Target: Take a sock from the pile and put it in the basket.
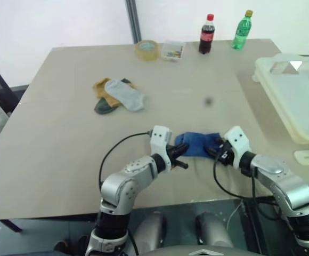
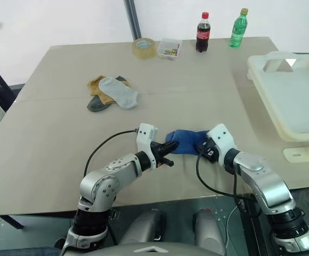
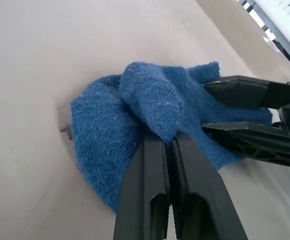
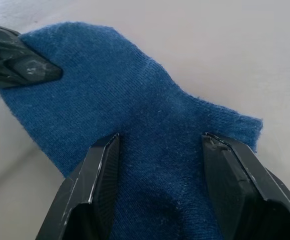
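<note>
A blue sock [image 1: 198, 144] lies flat on the table near its front edge, apart from the pile [image 1: 117, 95] of mustard, grey and dark green socks further back on the left. My left gripper [image 3: 168, 141] is shut on a raised fold at the sock's left end. My right gripper [image 4: 160, 142] is open at the sock's right end, with one finger on each side of the fabric and its tips resting on it. The cream-white basket [image 1: 303, 98] stands at the table's right edge, to the right of both grippers.
At the back of the table stand a roll of tape [image 1: 147, 49], a small clear box [image 1: 172, 50], a cola bottle [image 1: 206, 34] and a green bottle [image 1: 242, 22]. The table's front edge runs just below both grippers.
</note>
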Controlling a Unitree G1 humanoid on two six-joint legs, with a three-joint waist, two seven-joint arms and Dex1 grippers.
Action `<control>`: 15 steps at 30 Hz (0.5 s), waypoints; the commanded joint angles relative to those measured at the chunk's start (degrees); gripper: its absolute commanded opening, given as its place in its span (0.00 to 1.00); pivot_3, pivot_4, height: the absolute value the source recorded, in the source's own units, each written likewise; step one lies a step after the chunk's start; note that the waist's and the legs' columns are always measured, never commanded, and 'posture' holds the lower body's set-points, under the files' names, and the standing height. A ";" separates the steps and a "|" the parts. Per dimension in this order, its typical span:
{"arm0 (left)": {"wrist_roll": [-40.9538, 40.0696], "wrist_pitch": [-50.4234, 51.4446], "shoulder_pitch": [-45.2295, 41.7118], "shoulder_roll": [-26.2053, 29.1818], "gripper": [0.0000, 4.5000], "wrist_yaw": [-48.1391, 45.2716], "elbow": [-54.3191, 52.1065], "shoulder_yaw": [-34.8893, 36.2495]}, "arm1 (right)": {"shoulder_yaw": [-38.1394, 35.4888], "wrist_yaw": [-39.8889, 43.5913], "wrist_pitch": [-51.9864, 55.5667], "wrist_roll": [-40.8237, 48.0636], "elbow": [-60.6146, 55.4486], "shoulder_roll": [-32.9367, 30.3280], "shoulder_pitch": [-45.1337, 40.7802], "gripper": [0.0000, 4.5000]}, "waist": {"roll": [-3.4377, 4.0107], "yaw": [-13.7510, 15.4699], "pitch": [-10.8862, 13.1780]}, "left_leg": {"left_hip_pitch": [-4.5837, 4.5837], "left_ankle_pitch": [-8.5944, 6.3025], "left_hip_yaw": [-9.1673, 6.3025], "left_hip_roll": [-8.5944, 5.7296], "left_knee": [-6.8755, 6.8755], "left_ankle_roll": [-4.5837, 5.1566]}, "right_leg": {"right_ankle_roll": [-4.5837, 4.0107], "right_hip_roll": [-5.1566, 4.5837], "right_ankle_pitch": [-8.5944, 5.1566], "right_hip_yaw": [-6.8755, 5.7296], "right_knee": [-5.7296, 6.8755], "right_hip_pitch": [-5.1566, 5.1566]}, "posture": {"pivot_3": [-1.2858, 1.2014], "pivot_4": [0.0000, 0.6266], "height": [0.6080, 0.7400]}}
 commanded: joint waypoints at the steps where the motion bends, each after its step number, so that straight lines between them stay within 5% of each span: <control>1: -1.43 -0.67 -0.90 -0.09 0.15 -0.71 -2.21 1.48 | 0.08 0.27 4.17 0.47 2.59 1.02 1.26 0.60 | -0.03 0.00 -0.03 | 0.04 0.00 -0.02 0.00 0.00 0.00 | 0.00 0.00 0.00 -0.02 0.00 0.04 | 0.52 0.24 1.00; 8: -6.68 2.73 -2.31 0.65 0.81 -1.88 0.92 8.99 | -0.44 -0.39 4.16 -0.62 2.73 2.77 1.63 0.60 | -0.10 -0.03 -0.11 | 0.30 -0.14 -0.17 -0.01 -0.01 0.21 | 0.00 -0.01 0.00 -0.19 -0.13 0.40 | 0.52 0.24 1.00; 15: -18.17 15.53 -6.29 3.18 0.81 -3.59 9.33 19.77 | 2.08 -1.36 1.96 -3.53 5.90 6.89 0.65 0.60 | -0.21 -0.25 -0.18 | 0.67 -0.16 -0.31 0.00 -0.06 0.24 | 0.00 0.02 -0.01 -0.33 -0.21 0.75 | 0.52 0.24 1.00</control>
